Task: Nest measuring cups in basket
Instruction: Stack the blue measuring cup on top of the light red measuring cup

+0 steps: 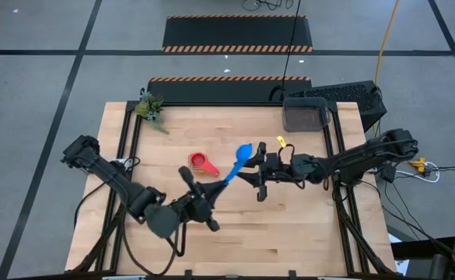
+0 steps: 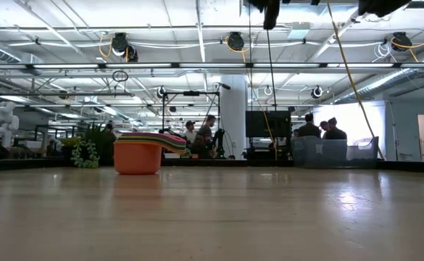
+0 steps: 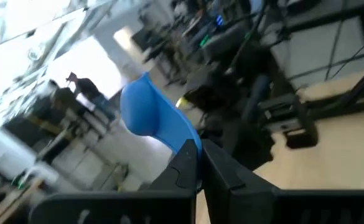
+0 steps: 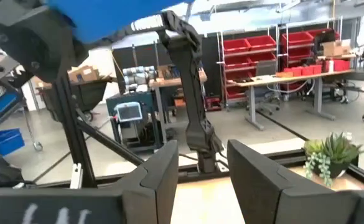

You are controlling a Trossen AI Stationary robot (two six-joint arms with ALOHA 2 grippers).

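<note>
From above, the left tool (image 1: 211,190) was clenched on the blue cup's (image 1: 241,155) handle above the desk (image 1: 305,233), near the stacked cups (image 1: 204,163), the right tool (image 1: 250,177) released beside it, while the basket (image 1: 305,114) seemed empty; the low view showed the stack (image 2: 143,148) standing outside it; the left wrist view confirmed the grip, so basketing remained.

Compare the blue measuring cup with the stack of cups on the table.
The blue cup is alone and lifted, pinched by its handle in the left gripper; the stack of cups is several cups nested, resting on the table. The blue cup is tilted; the stack sits upright. Both lie outside the basket.
</note>
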